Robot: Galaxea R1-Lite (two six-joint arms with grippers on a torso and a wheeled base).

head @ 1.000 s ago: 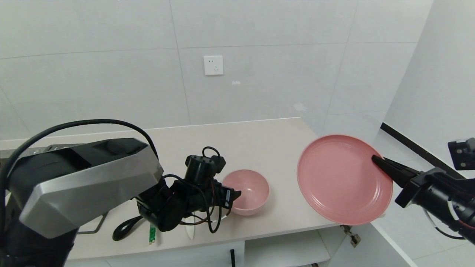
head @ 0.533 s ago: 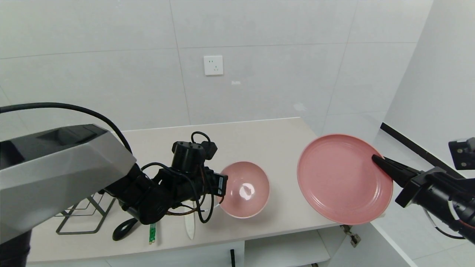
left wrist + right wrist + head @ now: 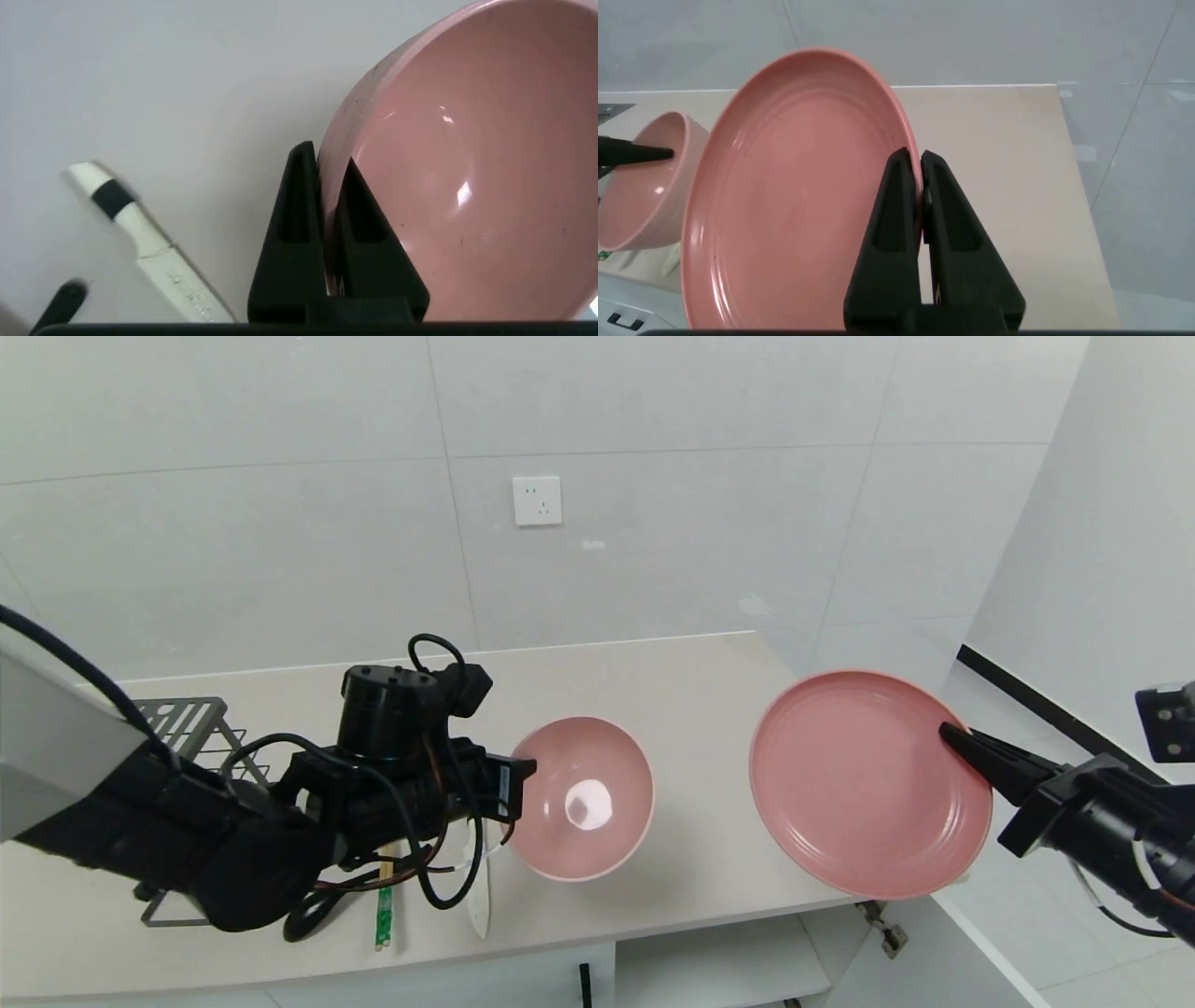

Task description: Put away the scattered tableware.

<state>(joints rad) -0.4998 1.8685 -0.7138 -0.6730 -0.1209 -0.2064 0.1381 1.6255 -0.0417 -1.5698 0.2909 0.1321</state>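
Plainly both arms are loaded. The pale counter (image 3: pixel 672 691) runs along the tiled wall and ends at the robot's right, and the loose tableware lies on its near left part.

The pink plate (image 3: pixel 864 784) is the biggest piece. It is held tilted, face toward the head camera, at the counter's right end, with its lower edge out past the corner; I cannot tell whether it touches the top. The right gripper (image 3: pixel 948 735) is closed tight on the plate's rim, one finger on each face. An edge pinch is probably the only hold a flat dish allows, and the tilt follows from it.

The pink bowl (image 3: pixel 579 798) hangs above the middle of the counter, tipped so that its hollow faces up and outward. The left gripper (image 3: pixel 325 159) is clamped on the bowl's wall at the lip, one finger inside and one outside with only the wall between them. The hold looks firm enough to carry the bowl, though all its weight hangs to one side of the fingers.

A dark wire rack (image 3: pixel 182 719) stands at the counter's left, partly behind the left arm — likely where the dishes belong.

A white knife (image 3: pixel 479 896) lies flat near the front edge, just below the left gripper, and a thin green-tipped stick (image 3: pixel 383 907) lies beside it. Neither is held, so they are probably left for later.
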